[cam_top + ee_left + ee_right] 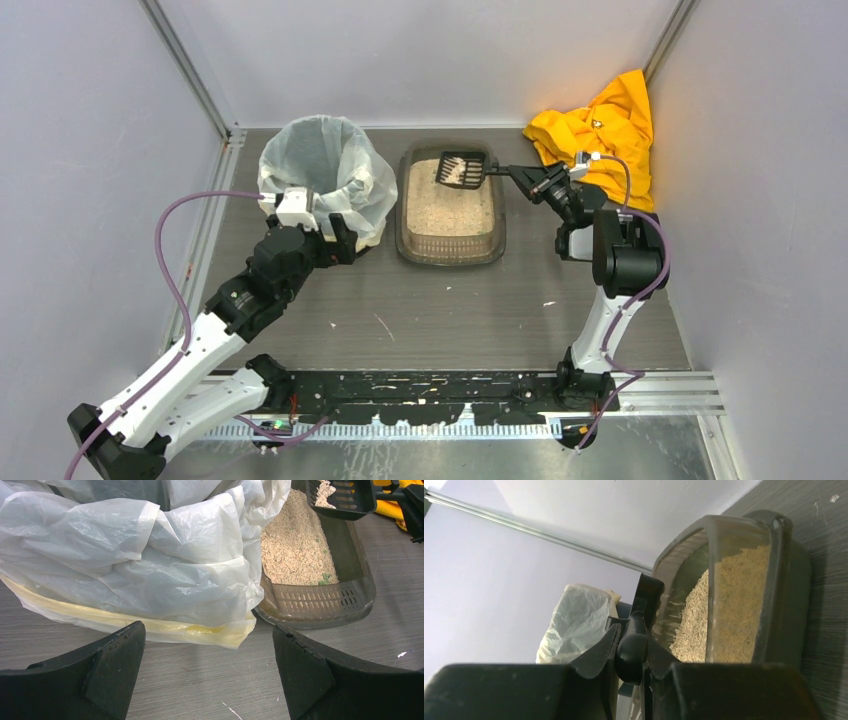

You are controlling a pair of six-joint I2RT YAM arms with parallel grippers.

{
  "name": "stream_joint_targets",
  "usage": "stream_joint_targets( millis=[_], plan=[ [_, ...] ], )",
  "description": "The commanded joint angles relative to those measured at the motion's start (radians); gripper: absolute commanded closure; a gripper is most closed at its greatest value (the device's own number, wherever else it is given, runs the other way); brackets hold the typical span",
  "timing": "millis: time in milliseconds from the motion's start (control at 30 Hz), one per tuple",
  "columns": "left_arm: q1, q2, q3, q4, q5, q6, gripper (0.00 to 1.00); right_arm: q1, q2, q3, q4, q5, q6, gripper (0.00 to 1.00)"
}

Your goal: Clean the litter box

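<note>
The left gripper [207, 672] was seen with its jaws spread wide and nothing between them, its two black fingers [102, 672] held high over the grey table [400, 310]. Straight ahead of those jaws, just beyond the fingertips, the round bin lined with a white plastic bag [150, 555] was found, the crumpled liner hanging down over its side. The litter box [320, 602] was placed ahead of and to the right of the left jaws, beside the bin, its slotted near wall turned toward them and its floor covered with pale beige granules [295, 550], among which a few green specks were noted. The right gripper [631, 652] was closed on the handle of the black slotted scoop [462, 170], the handle being pinched between the two fingers. The scoop's head was carried out past the fingertips and held over the far end of the litter box, with some pale litter lying in it. Behind the right jaws, against the far corner, a crumpled yellow cloth [600, 125] was seen.
</note>
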Motion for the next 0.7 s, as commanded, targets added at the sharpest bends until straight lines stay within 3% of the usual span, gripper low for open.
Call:
stream_joint_targets(
  millis=[0,67,100,200,300,367,500,600,667],
  plan=[
    [0.002,-0.007,0.006,0.065,0.002,0.006,0.03,0.008,-0.050,-0.010,0.039,0.076,-0.046,0.99],
    [0.003,-0.007,0.012,0.052,0.002,0.006,0.03,0.025,-0.029,0.071,-0.054,-0.060,-0.059,0.99],
    [0.003,-0.009,0.010,0.052,-0.002,0.007,0.03,0.027,-0.023,0.070,-0.013,-0.064,-0.042,0.99],
    [0.002,-0.018,0.003,0.057,-0.007,0.007,0.03,-0.010,-0.037,-0.003,0.052,0.052,-0.016,0.99],
    [0.002,-0.019,-0.002,0.062,-0.009,0.008,0.03,0.035,0.006,0.123,-0.060,-0.144,-0.015,0.99],
    [0.002,-0.010,0.000,0.071,-0.002,0.009,0.03,0.036,-0.011,0.054,0.022,-0.024,-0.011,0.99],
    [0.002,-0.006,0.008,0.059,0.006,0.007,0.03,0.074,-0.020,0.179,-0.405,-0.164,-0.179,0.99],
    [0.003,-0.013,0.001,0.066,0.005,0.008,0.03,0.050,-0.082,0.136,-0.537,-0.009,-0.268,0.99],
    [0.003,-0.018,0.000,0.062,-0.002,0.008,0.03,0.052,-0.077,0.167,-0.591,-0.048,-0.302,0.99]
  ],
)
